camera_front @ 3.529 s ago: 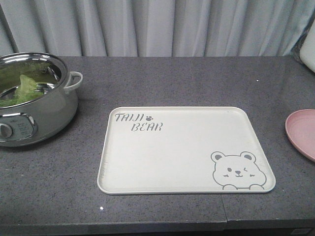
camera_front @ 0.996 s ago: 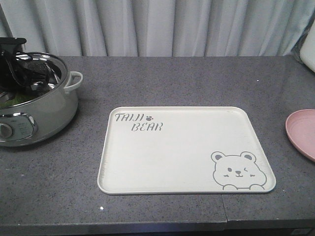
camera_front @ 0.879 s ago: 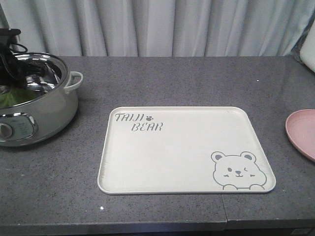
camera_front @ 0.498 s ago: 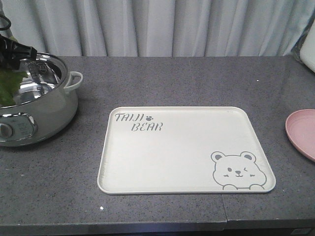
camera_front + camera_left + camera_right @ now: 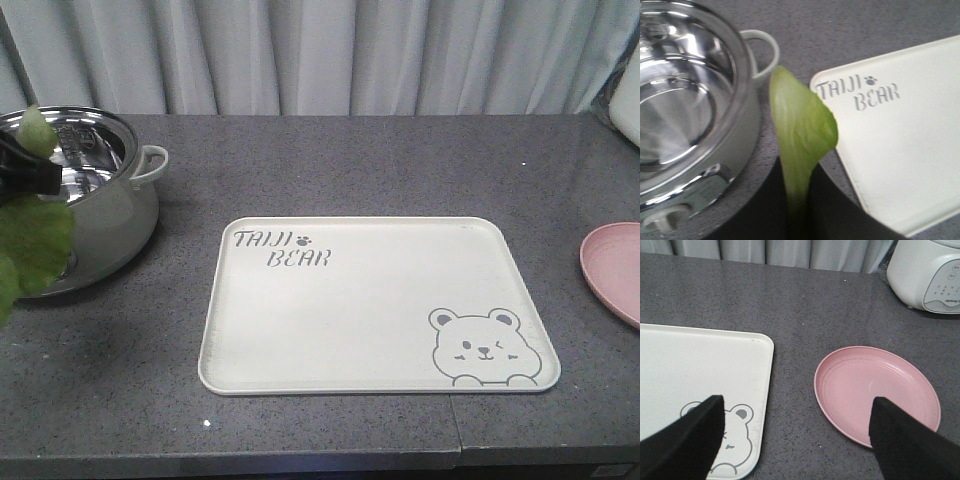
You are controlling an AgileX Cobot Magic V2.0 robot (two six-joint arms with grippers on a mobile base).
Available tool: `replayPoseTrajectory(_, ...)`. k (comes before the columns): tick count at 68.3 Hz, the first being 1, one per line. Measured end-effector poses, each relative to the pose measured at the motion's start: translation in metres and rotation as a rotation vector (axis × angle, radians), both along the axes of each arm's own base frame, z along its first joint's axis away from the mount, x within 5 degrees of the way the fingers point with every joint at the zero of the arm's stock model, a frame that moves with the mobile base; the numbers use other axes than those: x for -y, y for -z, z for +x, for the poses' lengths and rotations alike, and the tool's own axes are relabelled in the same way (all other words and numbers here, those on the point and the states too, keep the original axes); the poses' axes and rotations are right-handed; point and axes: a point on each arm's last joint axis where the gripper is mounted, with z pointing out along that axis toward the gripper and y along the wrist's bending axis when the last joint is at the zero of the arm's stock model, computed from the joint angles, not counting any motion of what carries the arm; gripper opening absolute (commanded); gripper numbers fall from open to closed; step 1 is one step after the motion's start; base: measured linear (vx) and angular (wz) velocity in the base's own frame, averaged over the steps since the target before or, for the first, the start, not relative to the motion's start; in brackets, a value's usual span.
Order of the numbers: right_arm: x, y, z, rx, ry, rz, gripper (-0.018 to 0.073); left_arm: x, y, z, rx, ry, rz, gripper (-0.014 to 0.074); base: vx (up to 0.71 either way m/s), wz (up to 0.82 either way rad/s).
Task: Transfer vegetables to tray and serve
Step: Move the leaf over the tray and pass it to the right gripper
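Grips crinkly light-green lettuce leaf (image 5: pixel 801 127) in left tool (image 5: pixel 797 220), dangling clear of shiny steel pot (image 5: pixel 680 115) leftward, ready for cream rectangular tray (image 5: pixel 910 160) rightward; right tool (image 5: pixel 797 440) splayed, empty.

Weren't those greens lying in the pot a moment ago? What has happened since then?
The left gripper came down into the pot, closed on the vegetables and lifted them out. They now dangle from it in the air, and the pot's shiny inside looks empty. The pot itself, the tray and the pink plate have not moved.
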Motion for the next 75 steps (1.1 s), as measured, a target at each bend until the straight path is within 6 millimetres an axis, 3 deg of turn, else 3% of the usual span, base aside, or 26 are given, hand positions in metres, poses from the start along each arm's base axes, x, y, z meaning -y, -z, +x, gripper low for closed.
replayPoseTrajectory(10,0.000,0.000,0.000,0.000,0.000,0.000,0.0579,0.011,0.005,-0.013,0.008,0.093,-0.080,-0.0008,0.00,0.00)
replayPoseTrajectory(31,-0.007,0.003,0.002,-0.032,-0.047,0.073,0.0579,0.030,0.028,-0.020,-0.003,0.262,-0.263,-0.0008,0.00,0.00)
replayPoseTrajectory(55,-0.045,0.033,0.045,-0.280,-0.436,0.208,0.0579,0.047,0.027,-0.017,0.032,0.389,-0.444,-0.0008,0.00,0.00)
replayPoseTrajectory(75,-0.070,0.052,0.079,-0.322,-0.700,0.356,0.0521,0.090,0.046,-0.008,-0.016,0.460,-0.457,-0.0008,0.00,0.00)
